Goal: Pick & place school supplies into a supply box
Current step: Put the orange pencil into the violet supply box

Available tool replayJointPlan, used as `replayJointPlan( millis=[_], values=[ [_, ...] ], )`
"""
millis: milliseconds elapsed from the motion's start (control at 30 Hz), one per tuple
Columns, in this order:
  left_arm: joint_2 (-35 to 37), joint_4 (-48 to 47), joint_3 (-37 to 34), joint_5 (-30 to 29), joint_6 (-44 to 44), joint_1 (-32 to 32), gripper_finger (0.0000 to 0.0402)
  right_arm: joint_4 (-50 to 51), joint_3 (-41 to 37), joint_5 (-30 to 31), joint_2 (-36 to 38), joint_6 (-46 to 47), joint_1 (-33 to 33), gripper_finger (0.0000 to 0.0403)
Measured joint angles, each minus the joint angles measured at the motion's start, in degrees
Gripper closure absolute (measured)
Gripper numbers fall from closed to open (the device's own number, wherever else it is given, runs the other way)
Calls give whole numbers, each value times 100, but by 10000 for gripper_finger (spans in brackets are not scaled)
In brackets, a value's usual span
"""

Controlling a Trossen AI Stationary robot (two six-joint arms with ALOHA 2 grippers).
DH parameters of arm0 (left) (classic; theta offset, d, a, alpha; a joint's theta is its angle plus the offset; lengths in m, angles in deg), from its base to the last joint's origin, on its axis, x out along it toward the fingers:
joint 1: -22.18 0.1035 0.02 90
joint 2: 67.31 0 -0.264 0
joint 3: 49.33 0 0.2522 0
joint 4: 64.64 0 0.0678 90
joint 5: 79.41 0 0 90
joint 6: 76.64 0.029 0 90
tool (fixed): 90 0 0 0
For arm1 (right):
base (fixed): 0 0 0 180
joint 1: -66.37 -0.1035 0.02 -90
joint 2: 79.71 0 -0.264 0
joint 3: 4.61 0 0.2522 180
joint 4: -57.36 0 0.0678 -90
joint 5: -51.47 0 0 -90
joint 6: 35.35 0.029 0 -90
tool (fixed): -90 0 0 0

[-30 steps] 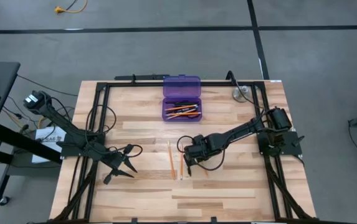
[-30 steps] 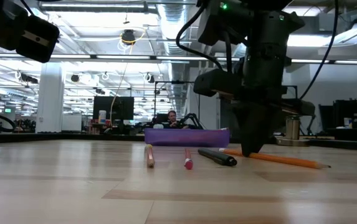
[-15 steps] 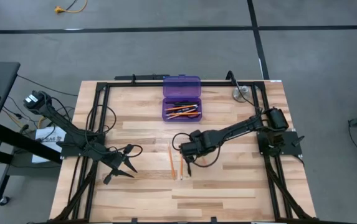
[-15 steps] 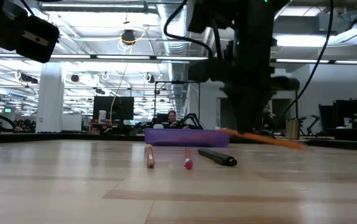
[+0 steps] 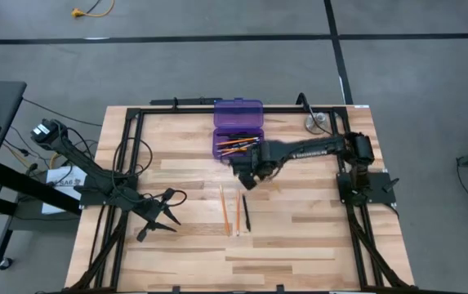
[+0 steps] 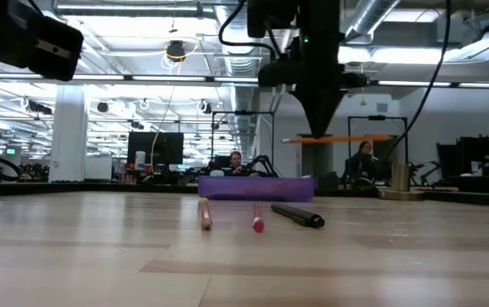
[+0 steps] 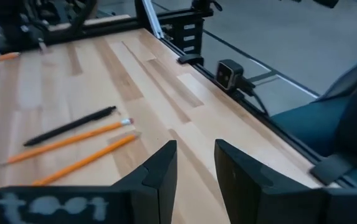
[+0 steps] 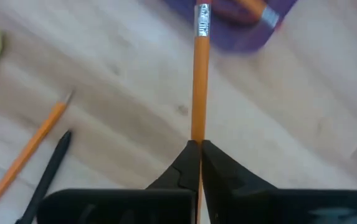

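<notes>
Tabletop holds one pencil, one paintbrush, one pen [image 5: 245, 212].

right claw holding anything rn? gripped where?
Yes. The right claw is shut on an orange pencil, pinched along its shaft, lifted clear of the table near the purple pencil case. The left claw holds nothing.

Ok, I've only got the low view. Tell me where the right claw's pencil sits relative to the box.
Observer: From above, the right claw is just short of the purple box's near edge, not over it.
Operator: Give me the eraser end.
Observer: The right wrist view shows the pencil clamped in the shut claw, its eraser end just reaching over the box's edge.
Operator: Report what's inside.
Observer: Several orange pencils and dark pens lie in the open box.
</notes>
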State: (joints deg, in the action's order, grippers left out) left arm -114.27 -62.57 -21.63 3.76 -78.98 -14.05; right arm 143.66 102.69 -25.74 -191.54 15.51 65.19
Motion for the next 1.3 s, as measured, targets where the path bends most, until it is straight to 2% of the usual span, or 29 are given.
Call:
replayJointPlan(
  millis=[267, 567, 733, 1000, 1167, 1300],
  values=[
    [0, 57, 0, -510, 229, 1, 306, -158, 416, 19, 11, -1521, 880, 402],
    [2, 70, 0, -1152, 309, -1, 306, -621, 450, -47, 15, -3013, 1812, 402],
    [2, 68, 0, -1577, 221, 0, 306, -611, 450, -8, 15, -3359, 2066, 403],
    [2, 81, 0, -1649, -53, 1, 306, -157, 455, -52, 15, -3973, 2093, 400],
    [2, 204, 0, -1898, -71, 1, 306, 312, 309, -848, 28, -4328, 2461, 376],
    [2, 212, 0, -1937, -207, 1, 306, 679, -129, -951, 27, -4337, 3030, 348]
  ],
)
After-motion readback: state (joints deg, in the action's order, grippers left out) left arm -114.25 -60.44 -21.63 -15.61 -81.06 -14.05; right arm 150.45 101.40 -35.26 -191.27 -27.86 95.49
